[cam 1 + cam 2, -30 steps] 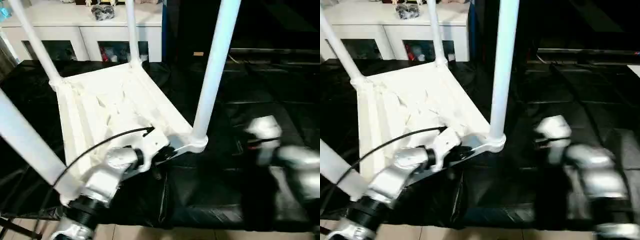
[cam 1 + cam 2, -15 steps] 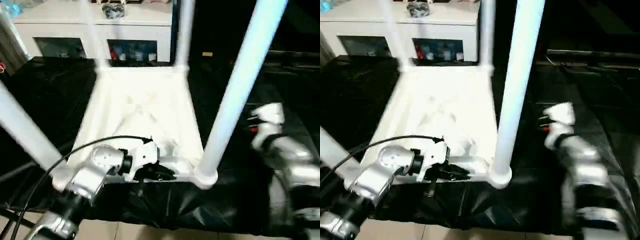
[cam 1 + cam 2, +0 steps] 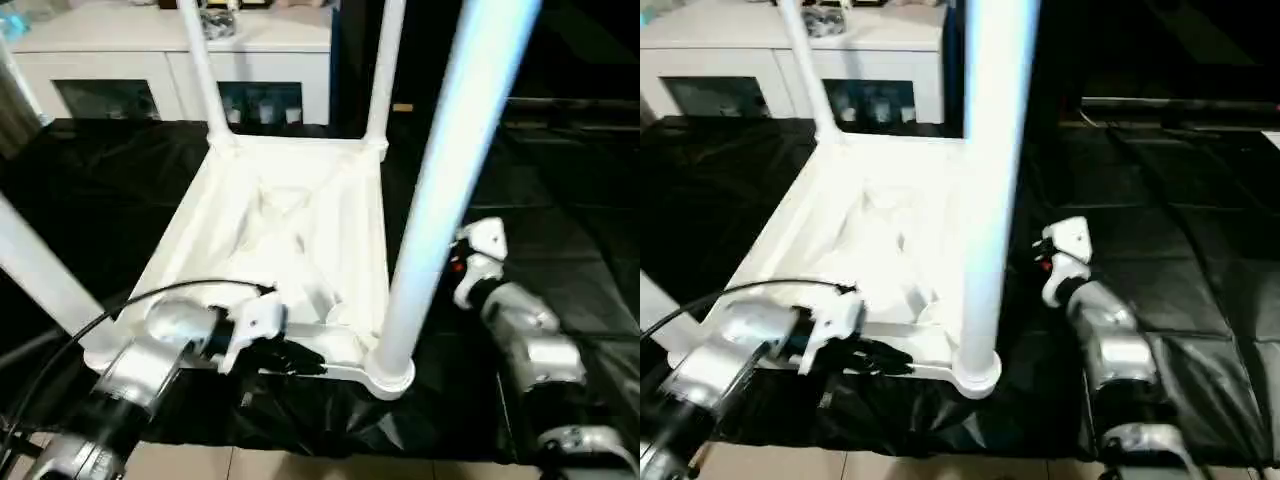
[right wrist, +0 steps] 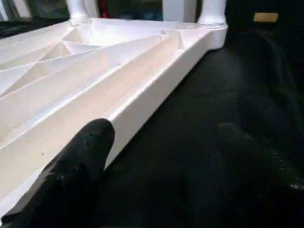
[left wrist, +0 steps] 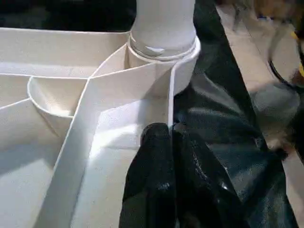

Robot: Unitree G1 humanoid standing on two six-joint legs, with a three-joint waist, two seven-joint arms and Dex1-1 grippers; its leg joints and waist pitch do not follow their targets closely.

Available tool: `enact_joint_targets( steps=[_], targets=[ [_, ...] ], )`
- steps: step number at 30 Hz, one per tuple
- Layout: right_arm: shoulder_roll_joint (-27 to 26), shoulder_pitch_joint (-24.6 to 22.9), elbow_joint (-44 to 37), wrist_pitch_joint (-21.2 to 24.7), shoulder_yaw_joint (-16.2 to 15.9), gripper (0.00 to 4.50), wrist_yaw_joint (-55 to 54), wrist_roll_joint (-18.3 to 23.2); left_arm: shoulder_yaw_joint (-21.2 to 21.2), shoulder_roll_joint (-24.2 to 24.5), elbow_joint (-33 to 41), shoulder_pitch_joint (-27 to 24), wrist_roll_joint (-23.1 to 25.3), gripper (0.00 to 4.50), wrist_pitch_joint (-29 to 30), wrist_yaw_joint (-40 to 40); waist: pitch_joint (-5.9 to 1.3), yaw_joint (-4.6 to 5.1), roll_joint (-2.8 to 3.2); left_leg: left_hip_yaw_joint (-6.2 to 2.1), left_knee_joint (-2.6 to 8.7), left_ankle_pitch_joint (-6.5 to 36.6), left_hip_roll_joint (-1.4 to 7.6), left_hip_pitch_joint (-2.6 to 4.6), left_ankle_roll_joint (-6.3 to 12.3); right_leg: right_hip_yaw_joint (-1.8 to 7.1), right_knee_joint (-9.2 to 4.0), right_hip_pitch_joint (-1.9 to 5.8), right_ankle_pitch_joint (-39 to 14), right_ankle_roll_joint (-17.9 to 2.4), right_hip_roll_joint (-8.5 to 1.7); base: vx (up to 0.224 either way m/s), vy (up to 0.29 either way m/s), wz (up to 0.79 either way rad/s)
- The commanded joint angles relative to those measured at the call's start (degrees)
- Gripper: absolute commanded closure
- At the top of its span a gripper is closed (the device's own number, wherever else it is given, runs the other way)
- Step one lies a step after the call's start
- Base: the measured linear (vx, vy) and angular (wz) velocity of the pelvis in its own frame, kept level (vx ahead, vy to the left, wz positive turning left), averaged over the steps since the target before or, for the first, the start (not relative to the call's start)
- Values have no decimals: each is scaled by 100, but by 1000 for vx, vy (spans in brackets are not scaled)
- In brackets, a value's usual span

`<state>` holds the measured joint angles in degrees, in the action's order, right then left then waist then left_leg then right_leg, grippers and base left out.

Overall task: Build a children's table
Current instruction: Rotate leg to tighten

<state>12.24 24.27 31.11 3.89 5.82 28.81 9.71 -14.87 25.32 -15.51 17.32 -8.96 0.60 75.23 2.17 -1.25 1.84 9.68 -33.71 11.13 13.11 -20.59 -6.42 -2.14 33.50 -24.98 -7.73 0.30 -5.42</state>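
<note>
The children's table lies upside down on the black-draped work table point(image 3: 560, 230), its white tabletop point(image 3: 290, 215) ribbed side up and its legs pointing upward from the corner sockets. The nearest leg point(image 3: 440, 190) rises from the near right corner socket point(image 3: 390, 375), which sits at the work table's front edge. Two more legs point(image 3: 200, 70) point(image 3: 388, 70) stand at the far corners, and a fourth point(image 3: 40, 275) slants up at the near left.

The left gripper point(image 5: 170, 130) is clenched on the thin rim wall of the tabletop's near edge, just beside the near right socket, its black fingers point(image 5: 154, 180) pressed together with the wall between them. The left forearm point(image 3: 150, 365) reaches in from the lower left, trailing a black cable point(image 3: 90, 330).

The right gripper point(image 4: 161, 142) hangs just beside the tabletop's right long edge, fingers spread: one finger point(image 4: 80, 161) lies against the rim, the other over the black cloth. The right forearm point(image 3: 520, 330) lies to the right of the near leg.

A white glass-door cabinet point(image 3: 130, 60) stands behind the work table.
</note>
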Motion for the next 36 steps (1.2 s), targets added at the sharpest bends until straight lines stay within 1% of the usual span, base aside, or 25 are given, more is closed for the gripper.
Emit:
enact_joint_targets(
  steps=[1,3,5,6,8,10,11,12,14,15,16,18,19,20,23,24,28,29,30,31,32,33,34,35,36],
  targets=[
    [36,-128,-445,209,-39,33,-149,-38,633,-69,507,-69,-369,392,135,-670,-351,10,-76,144,411,1408,-101,-6,202,57,-314,369,-1617,-1185,-39,0,0,0],
    [43,-333,-784,292,-182,30,-203,-195,838,-159,780,-257,-365,370,149,-1092,-333,-5,-83,142,418,1405,-84,-10,193,53,-330,363,-1653,-1126,-33,0,0,0],
    [-16,-601,-1222,381,-220,8,-316,-227,1117,-354,1101,-472,-276,351,211,-1748,-317,-7,-91,141,424,1593,-91,1,166,45,-367,347,-2029,-939,-23,0,0,0],
    [-27,-733,-1433,399,-240,2,-365,-247,1323,-512,1252,-574,-252,346,205,-2152,-305,-5,-109,139,432,1583,-76,-26,140,55,-368,360,-2029,-864,-20,0,0,0],
    [-45,-889,-1672,411,-264,0,-425,-271,1569,-692,1421,-707,-244,326,183,-2594,-306,-37,-84,143,429,1612,-87,-11,138,50,-397,326,-2180,-772,-13,0,0,0],
    [-92,-1027,-1921,499,-210,0,-586,-252,1797,-803,1686,-852,-39,314,841,-3227,-309,-28,-69,132,440,1646,-86,-22,96,49,-384,328,-2205,-693,-4,0,0,0],
    [-128,-1078,-2017,516,-150,0,-697,-239,1896,-873,1768,-900,145,306,1064,-3593,-295,-26,-84,130,440,1731,-105,-11,108,35,-421,303,-2371,-603,9,0,0,0],
    [-191,-1154,-2165,539,-91,0,-858,-239,2053,-1000,1828,-956,165,297,1167,-3991,-290,-21,-65,125,438,1788,-111,-5,85,33,-429,292,-2454,-540,18,0,0,0],
    [-303,-1310,-2424,562,-24,0,-1203,-352,2403,-1397,1947,-1078,-2,289,986,-4659,-280,-22,-77,125,437,1811,-126,-16,81,24,-472,280,-2594,-443,19,0,0,0],
    [-369,-1416,-2606,652,11,0,-1406,-419,2463,-1649,2134,-1243,139,289,871,-5055,-284,-25,-105,122,436,1832,-121,-22,72,20,-484,278,-2626,-396,24,0,0,0],
    [-423,-1504,-2761,750,34,0,-1546,-446,2463,-1827,2301,-1396,334,289,768,-5352,-290,-21,-104,116,440,1785,-99,-34,83,29,-478,280,-2484,-387,30,0,0,0],
    [-493,-1707,-3090,922,6,0,-1680,-464,2448,-2131,2586,-1752,697,289,794,-5928,-304,-24,-155,117,438,1745,-104,-49,140,27,-472,279,-2408,-317,42,0,0,0],
    [-495,-1728,-3119,934,-5,0,-1689,-475,2455,-2166,2618,-1788,686,289,822,-5975,-310,-41,-132,109,438,1679,-87,-64,153,35,-464,290,-2266,-292,33,0,0,0],
    [-500,-1781,-3192,963,-29,0,-1707,-497,2470,-2252,2699,-1879,659,289,894,-6087,-305,-35,-174,122,429,1688,-94,-66,169,33,-473,272,-2276,-276,45,0,0,0],
    [-519,-1894,-3348,1037,-66,0,-1727,-492,2435,-2352,2914,-2066,637,289,1163,-6259,-296,-51,-169,111,439,1759,-104,-76,179,35,-483,254,-2409,-207,39,0,0,0],
    [-560,-1924,-3393,1080,-21,0,-1739,-376,2310,-2294,2982,-2141,709,289,1148,-6217,-282,-37,-204,113,438,1851,-115,-78,185,26,-504,236,-2530,-144,49,0,0,0],
    [-603,-1804,-3414,1280,25,0,-1714,-140,2205,-2252,2942,-2019,831,289,1111,-6236,-272,-54,-135,86,453,2008,-117,-63,145,25,-517,216,-2575,-62,46,0,0,0],
    [-602,-1776,-3409,1300,5,0,-1718,-139,2210,-2232,2906,-1979,841,289,1115,-6247,-274,-50,-150,90,446,2015,-123,-61,135,24,-519,214,-2567,-58,52,0,0,0],
    [-571,-1769,-3375,1285,-47,0,-1688,-201,2184,-2191,2843,-1936,878,289,1181,-6277,-280,-67,-89,76,456,1998,-126,-64,106,28,-499,229,-2504,-82,35,0,0,0],
    [-561,-1763,-3361,1280,-71,0,-1679,-231,2178,-2173,2820,-1915,889,289,1218,-6288,-279,-52,-115,83,447,2004,-128,-64,86,22,-511,227,-2438,-85,47,0,0,0],
    [-529,-1818,-3332,1221,-100,0,-1654,-299,2126,-2155,2825,-1937,833,289,1209,-6213,-287,-55,-100,80,442,1905,-128,-70,84,29,-496,227,-2294,-122,43,0,0,0],
    [-520,-1844,-3339,1223,-109,0,-1662,-327,2111,-2150,2843,-1945,816,289,1206,-6217,-314,-60,-121,100,383,1145,-141,-175,179,41,-455,228,-1434,-344,55,0,0,0],
    [-521,-1919,-3381,1227,-82,0,-1707,-347,2100,-2170,2863,-1969,831,289,1268,-6290,-373,-70,-130,154,258,-22,-196,-242,474,11,-378,183,-46,-737,122,0,0,0],
    [-530,-1944,-3395,1236,-64,0,-1731,-346,2092,-2177,2866,-1983,837,289,1312,-6313,-431,-73,-135,169,187,-442,-240,-250,620,-7,-319,190,486,-899,138,0,0,0],
    [-537,-1947,-3397,1242,-56,0,-1743,-341,2086,-2179,2865,-1991,838,289,1337,-6314,-482,-82,-117,171,131,-915,-283,-315,968,-45,-288,158,1077,-1129,151,0,0,0]
  ],
)
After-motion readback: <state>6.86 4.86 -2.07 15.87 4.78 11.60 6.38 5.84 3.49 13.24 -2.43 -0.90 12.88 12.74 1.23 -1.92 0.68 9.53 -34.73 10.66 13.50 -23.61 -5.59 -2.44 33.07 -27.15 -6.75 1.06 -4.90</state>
